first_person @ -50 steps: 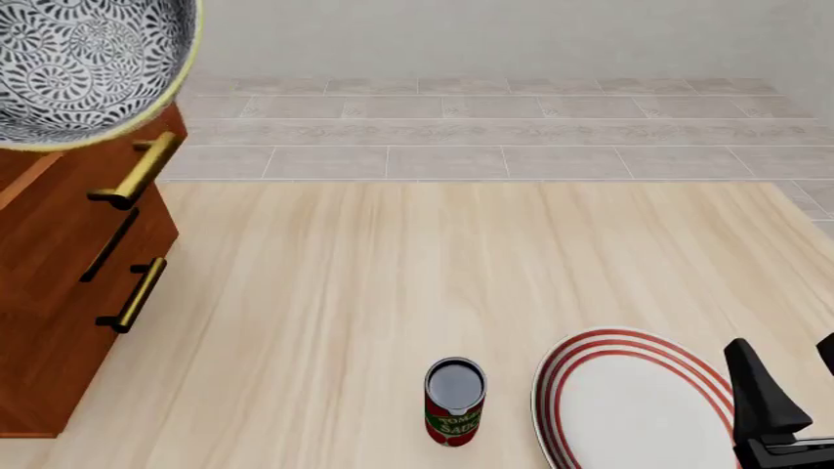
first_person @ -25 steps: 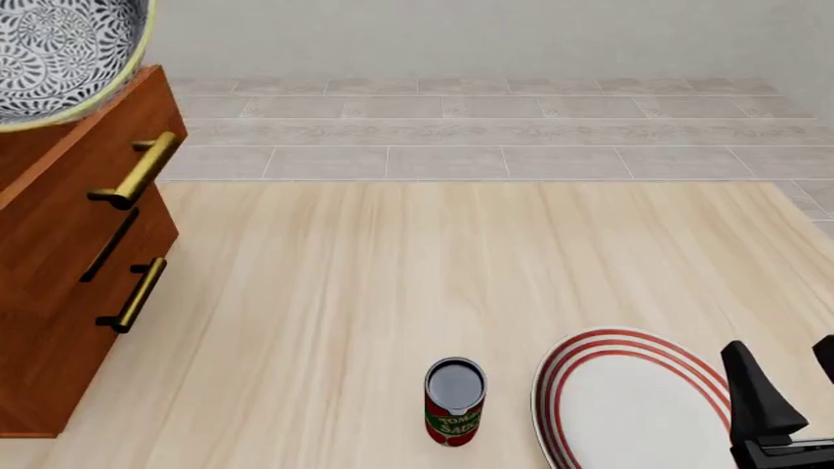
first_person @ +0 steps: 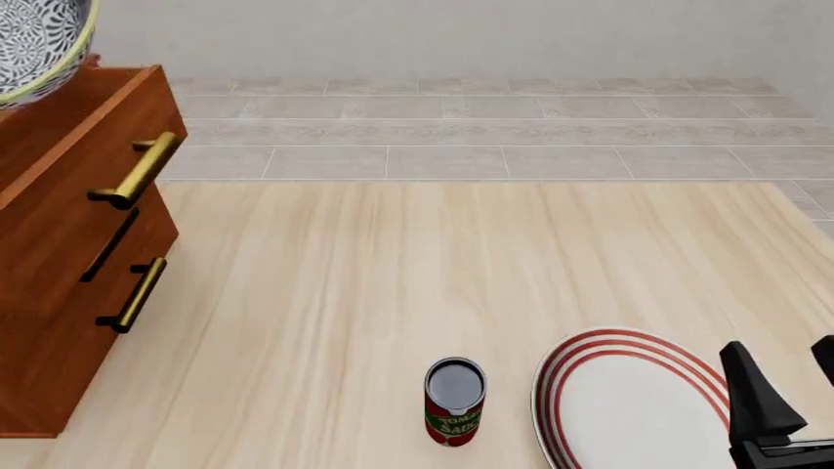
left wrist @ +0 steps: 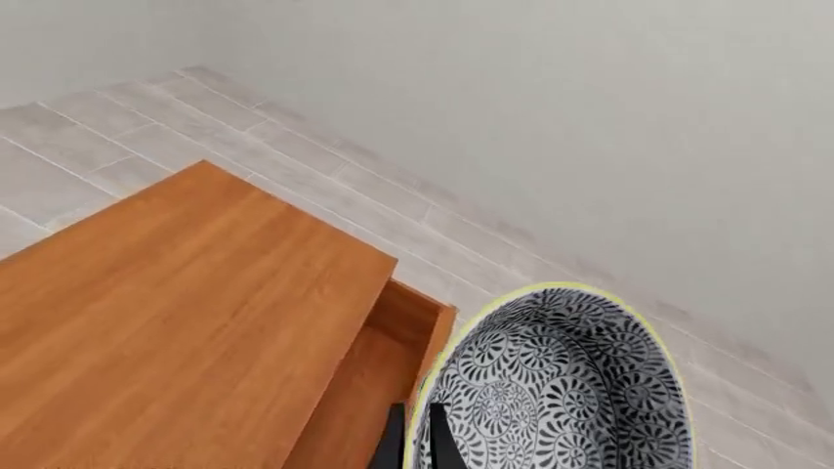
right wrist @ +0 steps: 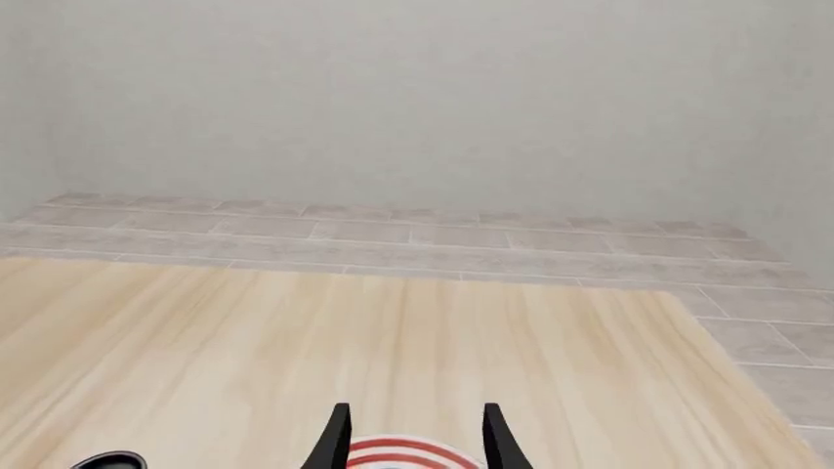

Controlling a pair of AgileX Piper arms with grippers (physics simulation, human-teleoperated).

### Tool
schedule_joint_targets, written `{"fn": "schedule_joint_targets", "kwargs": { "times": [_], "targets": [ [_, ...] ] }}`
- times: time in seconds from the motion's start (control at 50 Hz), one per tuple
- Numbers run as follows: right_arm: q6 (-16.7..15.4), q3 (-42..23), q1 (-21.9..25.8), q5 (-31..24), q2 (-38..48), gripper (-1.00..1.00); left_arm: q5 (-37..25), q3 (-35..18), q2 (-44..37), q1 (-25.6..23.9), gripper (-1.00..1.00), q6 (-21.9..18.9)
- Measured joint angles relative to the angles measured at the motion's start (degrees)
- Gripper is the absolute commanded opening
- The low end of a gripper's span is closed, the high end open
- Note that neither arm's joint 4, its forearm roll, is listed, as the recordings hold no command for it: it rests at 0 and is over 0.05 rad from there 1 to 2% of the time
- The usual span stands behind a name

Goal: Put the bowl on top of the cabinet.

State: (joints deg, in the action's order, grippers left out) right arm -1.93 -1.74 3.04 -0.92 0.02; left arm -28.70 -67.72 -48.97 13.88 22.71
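The bowl (first_person: 29, 44), blue-grey swirls with a yellowish rim, hangs at the far top left above the cabinet (first_person: 59, 254), mostly cut off by the frame edge. In the left wrist view the bowl (left wrist: 561, 391) is held over the cabinet's open top drawer (left wrist: 371, 386), beside the flat cabinet top (left wrist: 170, 313). My left gripper (left wrist: 414, 447) is shut on the bowl's rim, one finger inside and one outside. My right gripper (first_person: 792, 379) stands open at the lower right, by the plate. The right gripper (right wrist: 417, 440) holds nothing.
A tomato sauce can (first_person: 455, 401) stands upright at the front middle of the wooden table. A white plate with red rings (first_person: 632, 405) lies to its right. Brass bar handles (first_person: 136, 169) stick out from the cabinet's drawers. A tiled floor and a wall lie beyond.
The bowl has moved left and slightly up, further over the cabinet and partly out of the front view. The right arm, can and plate are almost unchanged.
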Motion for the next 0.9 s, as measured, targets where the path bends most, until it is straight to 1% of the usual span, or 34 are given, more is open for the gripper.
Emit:
{"fn": "schedule_joint_targets", "kwargs": {
  "times": [0.22, 0.48, 0.9],
  "targets": [
    [-0.1, -0.3, 0.1, -0.2, 0.0, 1.00, -0.2, -0.9, -0.7, 1.5, -1.00, 1.3],
    [-0.3, -0.8, 0.2, -0.5, 0.0, 1.00, 0.0, -1.9, -2.7, 2.9, -1.00, 1.9],
    [-0.4, -0.8, 0.3, -0.4, 0.0, 1.00, 1.0, -3.0, -6.4, 6.9, -1.00, 3.1]
  ]
}}
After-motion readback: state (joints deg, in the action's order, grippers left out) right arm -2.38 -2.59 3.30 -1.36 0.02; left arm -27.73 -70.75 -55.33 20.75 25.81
